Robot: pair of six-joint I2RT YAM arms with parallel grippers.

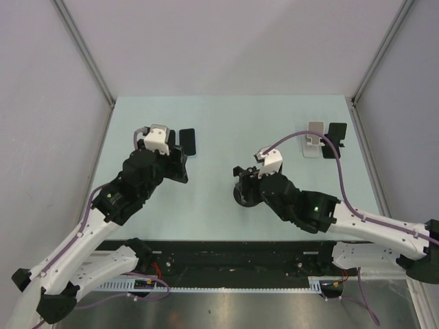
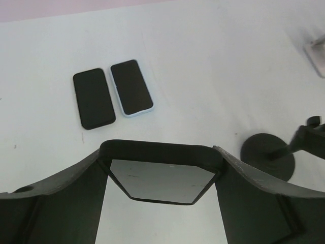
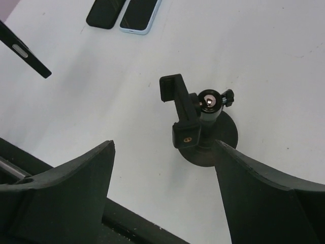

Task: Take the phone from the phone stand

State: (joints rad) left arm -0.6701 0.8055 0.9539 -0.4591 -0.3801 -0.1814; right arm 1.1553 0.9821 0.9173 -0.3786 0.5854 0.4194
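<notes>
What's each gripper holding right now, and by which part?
Left gripper clamps a phone across its two long edges, near one end. Right gripper holds nothing, open above the empty phone stand.

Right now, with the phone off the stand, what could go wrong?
The left end effector grips the glossy black-framed phone near the black phone and light-blue-cased phone lying flat; setting it down could strike them. The open right end effector hangs close to the black round-based clamp stand; pulling away sideways might topple it.
</notes>
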